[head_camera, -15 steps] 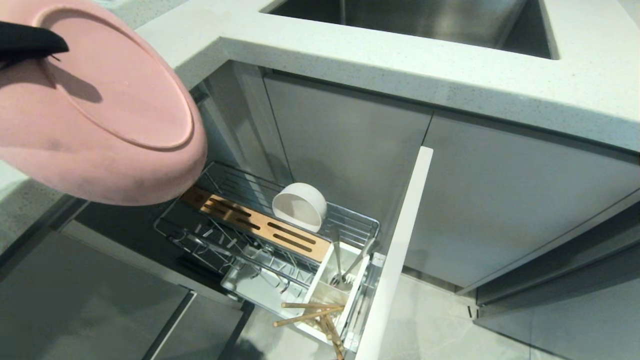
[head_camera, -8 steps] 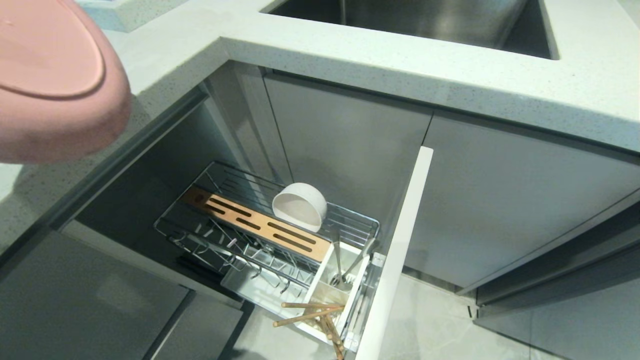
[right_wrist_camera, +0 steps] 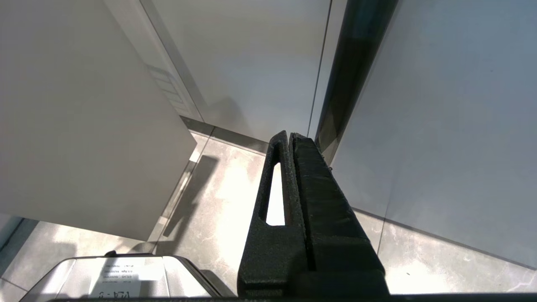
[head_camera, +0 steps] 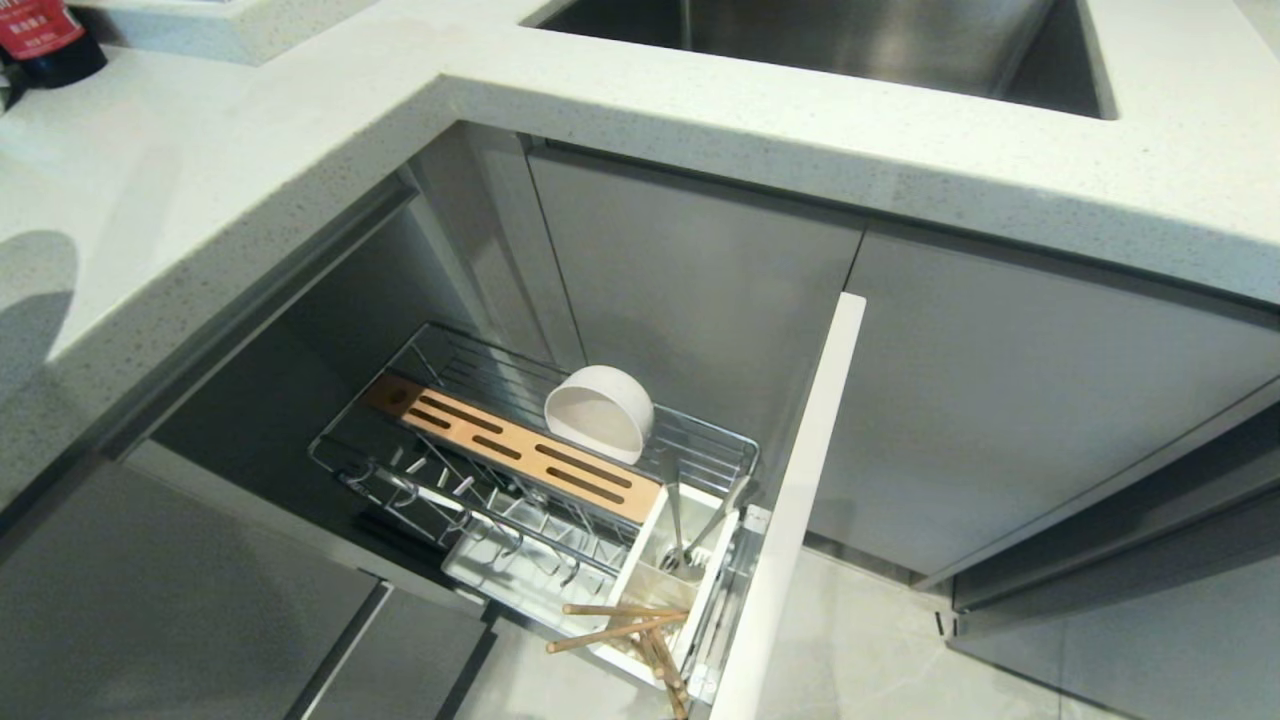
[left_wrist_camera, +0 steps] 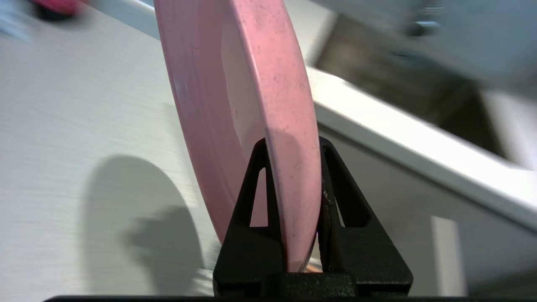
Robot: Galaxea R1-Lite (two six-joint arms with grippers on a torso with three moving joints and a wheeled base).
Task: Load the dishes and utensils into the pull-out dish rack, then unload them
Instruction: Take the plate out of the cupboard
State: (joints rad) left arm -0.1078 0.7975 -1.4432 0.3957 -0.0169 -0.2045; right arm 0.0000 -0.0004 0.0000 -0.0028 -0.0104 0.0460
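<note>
In the left wrist view my left gripper (left_wrist_camera: 292,144) is shut on the rim of the pale-pink plate (left_wrist_camera: 235,84), held on edge above the white countertop (left_wrist_camera: 63,126); both lie outside the head view. Below the counter, the pull-out dish rack (head_camera: 700,440) stands drawn out. The white bowl (head_camera: 598,412) lies on its side behind the slotted wooden strip (head_camera: 520,460). The silver spoon (head_camera: 676,520) and the wooden chopsticks (head_camera: 625,625) stand in the white utensil caddy (head_camera: 650,585). My right gripper (right_wrist_camera: 289,136) is shut and empty, parked low over the floor.
A steel sink (head_camera: 830,40) is set in the countertop (head_camera: 900,160) at the back. A red-labelled dark bottle (head_camera: 45,40) stands at the far left. The rack's white-edged cabinet front (head_camera: 800,500) sticks out toward me. Grey cabinet doors (head_camera: 1000,400) close off the right.
The pink plate and the left gripper holding it swung left and out of the head view; only its shadow lies on the counter now. Rack, bowl and utensils have not moved.
</note>
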